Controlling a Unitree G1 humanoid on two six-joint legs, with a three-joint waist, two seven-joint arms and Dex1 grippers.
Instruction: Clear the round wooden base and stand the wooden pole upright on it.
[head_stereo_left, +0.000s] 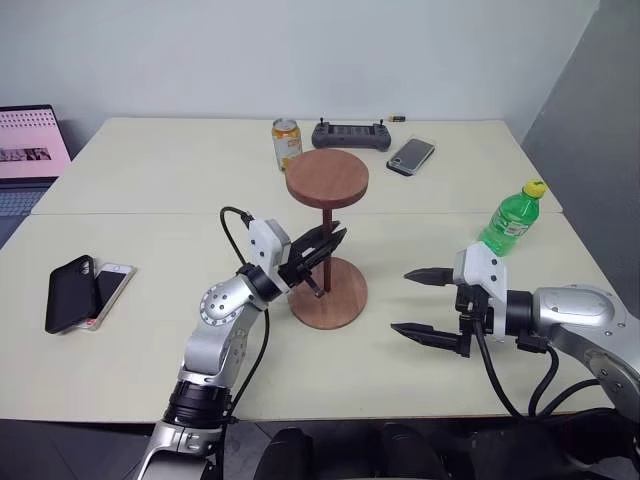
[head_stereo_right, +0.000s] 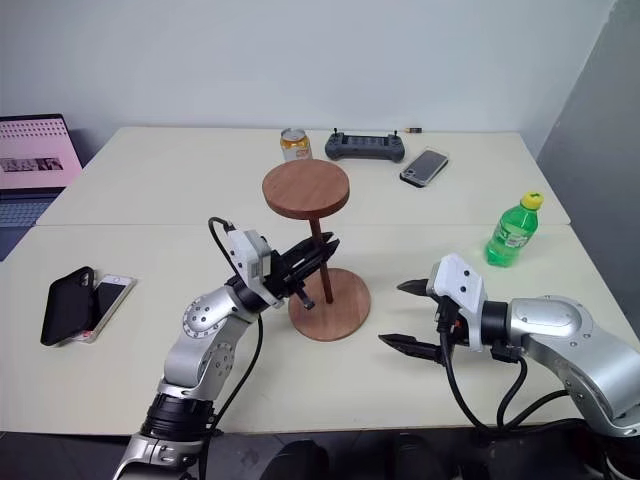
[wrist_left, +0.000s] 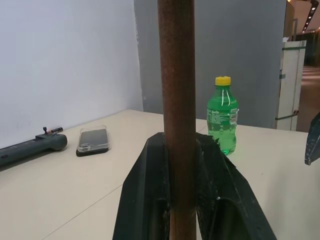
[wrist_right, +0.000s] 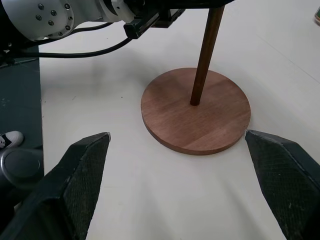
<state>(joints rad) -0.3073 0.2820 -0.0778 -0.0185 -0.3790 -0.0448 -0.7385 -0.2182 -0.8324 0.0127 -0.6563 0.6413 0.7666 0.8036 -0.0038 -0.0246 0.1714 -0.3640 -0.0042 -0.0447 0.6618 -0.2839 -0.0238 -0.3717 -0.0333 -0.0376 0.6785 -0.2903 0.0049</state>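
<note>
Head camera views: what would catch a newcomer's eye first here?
At the table's middle, the wooden pole stands upright in the round wooden base, its smaller disc on top, with the left gripper shut on it partway up. To the right, the right gripper hangs wide open beside the base, touching nothing. Behind it a green bottle with a yellow cap stands out near the table's right edge.
</note>
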